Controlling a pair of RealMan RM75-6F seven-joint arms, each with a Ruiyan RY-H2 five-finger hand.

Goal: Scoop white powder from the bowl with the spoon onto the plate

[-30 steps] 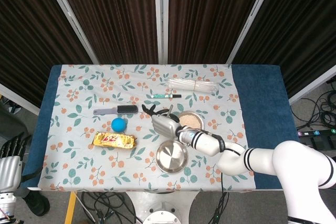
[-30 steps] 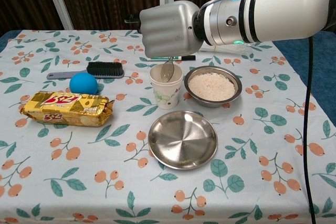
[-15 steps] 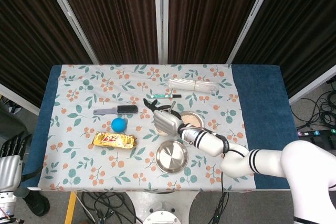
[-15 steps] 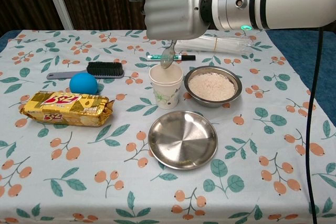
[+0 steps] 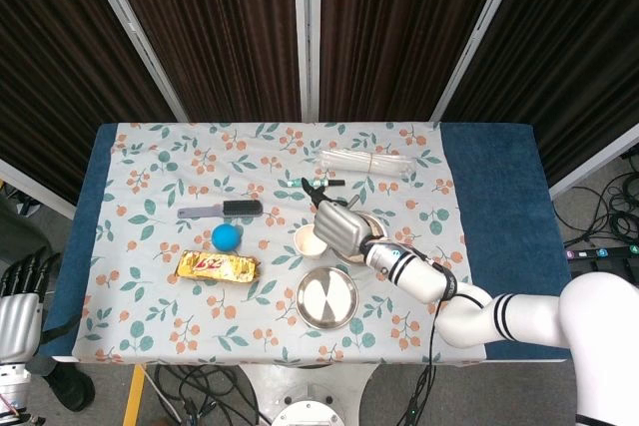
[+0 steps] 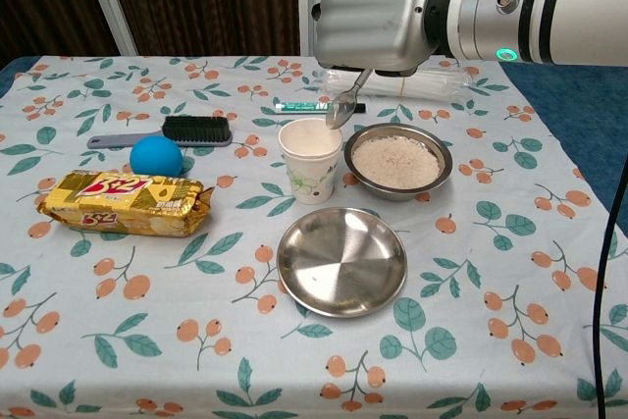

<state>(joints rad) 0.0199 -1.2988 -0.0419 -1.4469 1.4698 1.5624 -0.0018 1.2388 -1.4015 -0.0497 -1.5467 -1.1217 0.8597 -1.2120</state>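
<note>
My right hand [image 6: 378,15] holds the spoon [image 6: 345,103], fingers curled around its handle, the spoon's head hanging between the paper cup [image 6: 311,160] and the bowl [image 6: 397,160] of white powder. The steel plate [image 6: 341,261] lies just in front of both. All sit on a surface [image 6: 118,340] draped in a cloth printed with orange berries and leaves, alongside a blue ball [image 6: 156,156], a gold snack packet [image 6: 123,203], a brush [image 6: 170,131] and a marker [image 6: 314,106]. Dark ribbed curtains [image 5: 210,27] hang behind. My left hand [image 5: 20,311] rests off the surface's edge, fingers spread around nothing.
</note>
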